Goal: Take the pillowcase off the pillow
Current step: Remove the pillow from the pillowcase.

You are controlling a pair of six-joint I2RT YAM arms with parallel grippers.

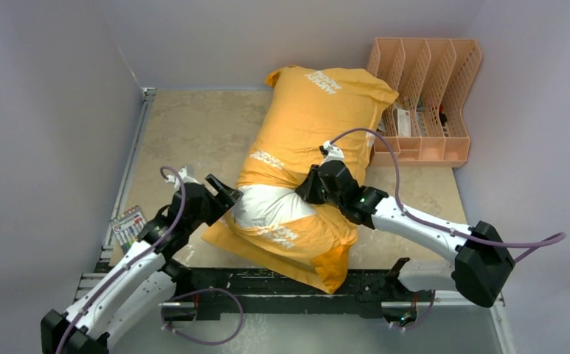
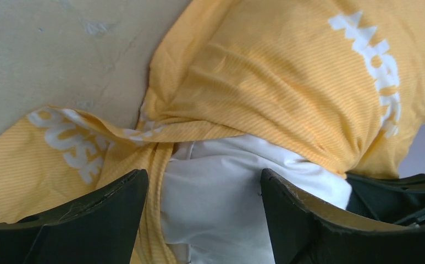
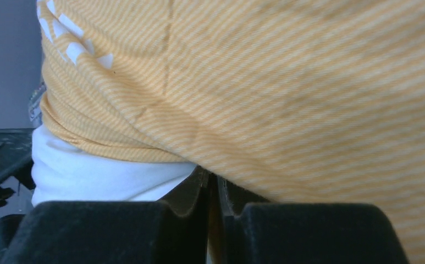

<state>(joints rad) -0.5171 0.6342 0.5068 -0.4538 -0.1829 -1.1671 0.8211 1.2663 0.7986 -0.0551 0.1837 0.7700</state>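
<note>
The orange-yellow pillowcase [image 1: 311, 118] lies diagonally across the table, bunched around its middle, with white lettering facing up. A bulge of the white pillow [image 1: 267, 206] pokes out of the case near the front. My left gripper [image 1: 231, 196] is open right at that bulge. In the left wrist view the pillow [image 2: 221, 187] fills the gap between the left gripper's [image 2: 202, 177] spread fingers [image 2: 116, 203], with a fold of the pillowcase [image 2: 287, 71] above. My right gripper [image 1: 310, 188] is shut on the pillowcase [image 3: 281, 82]. A sliver of orange cloth sits between the right gripper's [image 3: 214, 180] jaws, beside the pillow [image 3: 100, 170].
A peach desk organiser [image 1: 429, 96] stands at the back right, touching the pillowcase's far corner. A small card of coloured items [image 1: 127, 225] lies at the table's left edge. Grey walls close in the left, back and right sides. A black rail [image 1: 282, 284] runs along the front.
</note>
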